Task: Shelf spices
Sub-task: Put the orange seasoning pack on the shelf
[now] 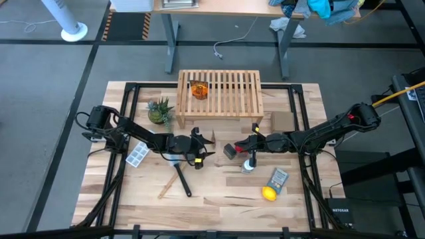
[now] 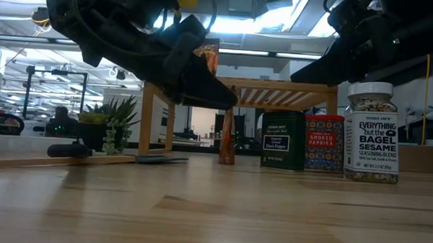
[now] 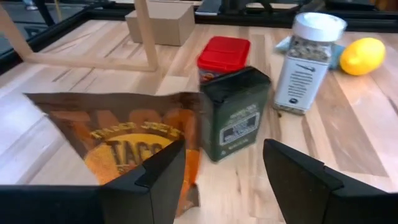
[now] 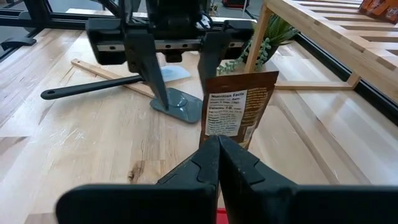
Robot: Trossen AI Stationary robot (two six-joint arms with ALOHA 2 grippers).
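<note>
Spices sit mid-counter, in front of the shelf (image 1: 220,93): a dark green-black tin box (image 3: 236,115), rectangular w/ glossy sides; a red paprika box (image 3: 222,55) w/ a red plastic lid touching behind it; a clear bottle (image 3: 307,62), round, white cap, speckled seasoning inside. An amber packet (image 3: 127,140), opaque w/ printed taco seasoning label, stands upright just beside the tin. A second amber packet (image 1: 199,89) lies on the slatted top of the shelf, which is light wood w/ side legs.

I see the left gripper (image 3: 224,168) facing the standing packet & tin, its fingers (image 3: 155,174) spread apart, nothing between them. Its near finger overlaps the packet's lower edge in the left wrist view, so I can't tell if it touches. The right gripper (image 4: 217,152) points at the same packet from the other side, fingers pressed together, holding nothing.

In the low view both arms are dark shapes up top, tips hard to make out. Packet shows only as a thin edge there.

A yellow lemon (image 1: 268,193) & a grey-blue packet (image 1: 278,178) lie near the counter's (image 1: 219,206) front right. A black spatula (image 4: 112,87), a wooden stick, a small potted plant (image 1: 159,110) & a cardboard block (image 3: 163,22) also sit on the plank counter.
</note>
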